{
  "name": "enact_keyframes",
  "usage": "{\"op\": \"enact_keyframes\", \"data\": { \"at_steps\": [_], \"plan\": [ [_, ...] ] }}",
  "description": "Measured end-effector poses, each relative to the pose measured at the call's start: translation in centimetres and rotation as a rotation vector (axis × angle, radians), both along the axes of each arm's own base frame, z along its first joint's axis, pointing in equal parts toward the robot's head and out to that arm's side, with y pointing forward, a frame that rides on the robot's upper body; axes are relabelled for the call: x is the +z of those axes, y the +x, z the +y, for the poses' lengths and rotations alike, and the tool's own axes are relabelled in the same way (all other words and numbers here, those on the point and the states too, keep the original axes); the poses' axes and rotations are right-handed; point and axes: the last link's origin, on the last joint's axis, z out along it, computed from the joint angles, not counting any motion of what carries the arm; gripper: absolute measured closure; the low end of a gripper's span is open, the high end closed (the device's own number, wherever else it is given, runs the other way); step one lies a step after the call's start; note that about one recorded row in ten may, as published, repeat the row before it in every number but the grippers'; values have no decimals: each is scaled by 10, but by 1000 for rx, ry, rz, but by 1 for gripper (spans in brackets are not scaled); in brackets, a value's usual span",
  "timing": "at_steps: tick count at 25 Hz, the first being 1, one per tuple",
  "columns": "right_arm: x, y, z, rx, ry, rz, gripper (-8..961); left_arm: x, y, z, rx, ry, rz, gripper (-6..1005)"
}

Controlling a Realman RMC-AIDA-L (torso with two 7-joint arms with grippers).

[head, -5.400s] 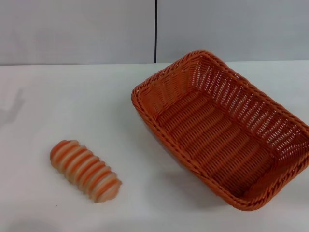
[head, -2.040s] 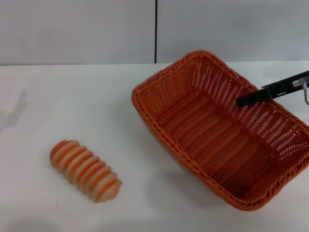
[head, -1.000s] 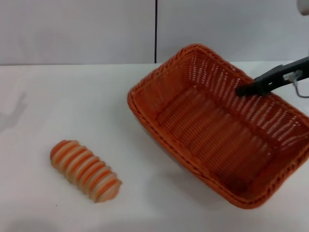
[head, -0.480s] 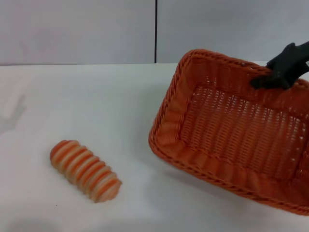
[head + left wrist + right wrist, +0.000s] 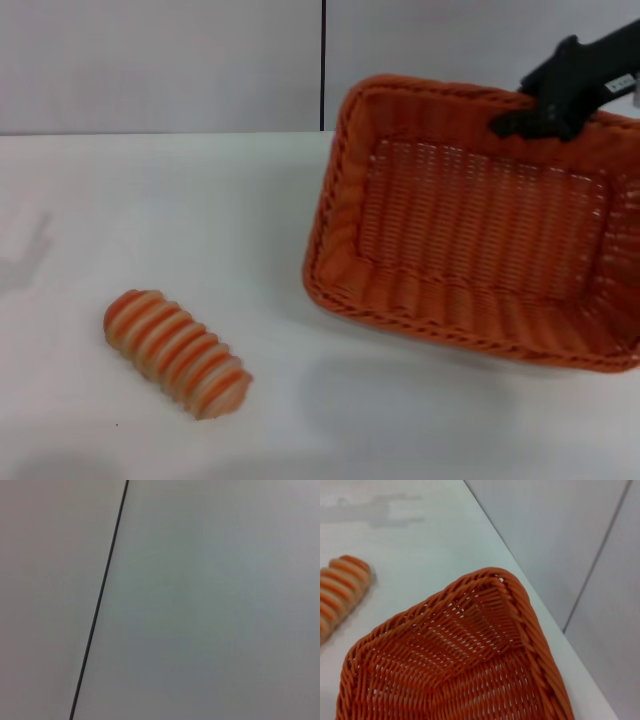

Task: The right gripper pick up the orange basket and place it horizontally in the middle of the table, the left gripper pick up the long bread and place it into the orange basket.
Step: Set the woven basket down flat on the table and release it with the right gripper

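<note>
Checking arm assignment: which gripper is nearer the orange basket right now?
Right. The right gripper is clamped on the far rim of the orange basket, holding it tilted above the table. The left gripper is not in view; its wrist camera shows only wall.

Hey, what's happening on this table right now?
The right gripper is clamped on the far rim of the large orange woven wicker basket, which is lifted and tipped so its inside faces the head camera, over the white table. The small striped orange-and-cream toy loaf lies untouched on the table's left side. The left gripper is out of view.
</note>
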Motion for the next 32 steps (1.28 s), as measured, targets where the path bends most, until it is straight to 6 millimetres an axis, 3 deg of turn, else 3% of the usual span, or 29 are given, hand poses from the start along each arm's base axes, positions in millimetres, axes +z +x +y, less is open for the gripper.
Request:
{"op": "enact_keyframes", "data": {
  "at_steps": [7,15,22,32],
  "plan": [
    [-19,-24,9,92,-78,60,743,5,-8,-28,23,32,29,254],
    [-35,-41,6,149,-164,62,727,7,-13,-43,55,44,33,258],
    [-55,-43,-5,163,-234,57,714,9,-14,-45,56,56,33,261],
    [-63,-30,-10,146,-220,9,694,10,-13,-42,48,61,33,266]
  ]
}}
